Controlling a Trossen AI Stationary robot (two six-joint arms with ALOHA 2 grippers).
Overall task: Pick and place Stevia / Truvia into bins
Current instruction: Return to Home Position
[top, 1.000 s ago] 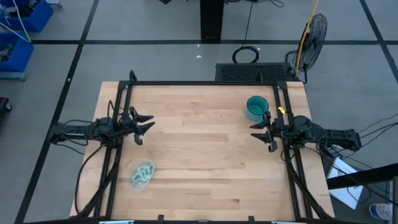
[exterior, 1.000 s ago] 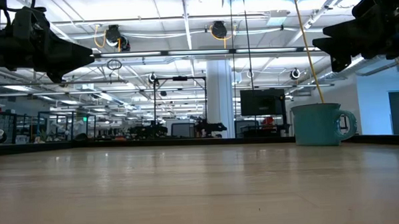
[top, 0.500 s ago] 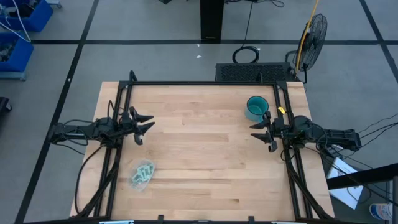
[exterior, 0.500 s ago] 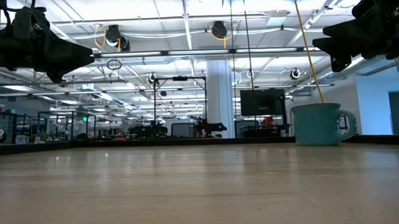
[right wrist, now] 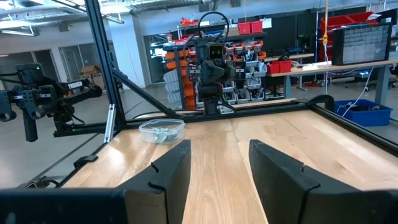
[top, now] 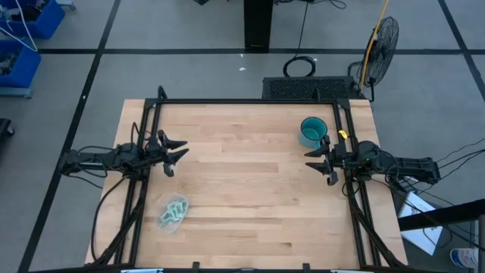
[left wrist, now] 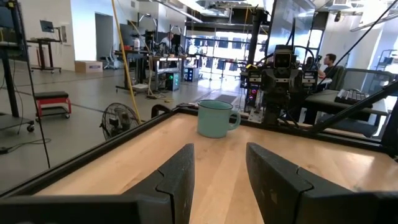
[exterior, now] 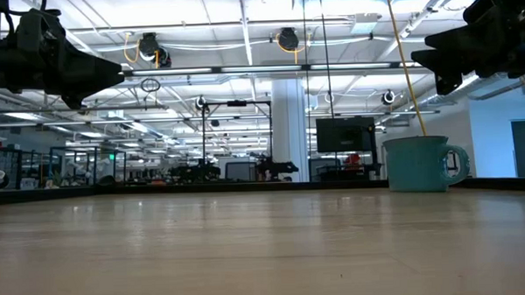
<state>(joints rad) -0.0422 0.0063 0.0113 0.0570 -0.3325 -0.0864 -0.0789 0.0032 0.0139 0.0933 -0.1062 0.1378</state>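
Observation:
A clear plastic oval tub (top: 173, 212) sits on the table near its near-left corner, with several pale green and white sachets (top: 176, 210) lying inside it; the right wrist view shows the tub (right wrist: 161, 130) too. No loose sachets show on the table. My left gripper (top: 177, 152) hovers open above the table's left side, farther from the near edge than the tub. My right gripper (top: 315, 162) hovers open above the right side, just nearer than the teal cup (top: 311, 131). Both sets of fingers show apart in the wrist views (left wrist: 219, 177) (right wrist: 219, 171).
The teal cup (exterior: 423, 163) stands upright near the table's far-right corner, its handle toward the right arm. A black metal frame (top: 250, 101) runs around the table's edges. The wide wooden middle (top: 250, 182) lies between the two arms. A person sits beyond the table in the left wrist view.

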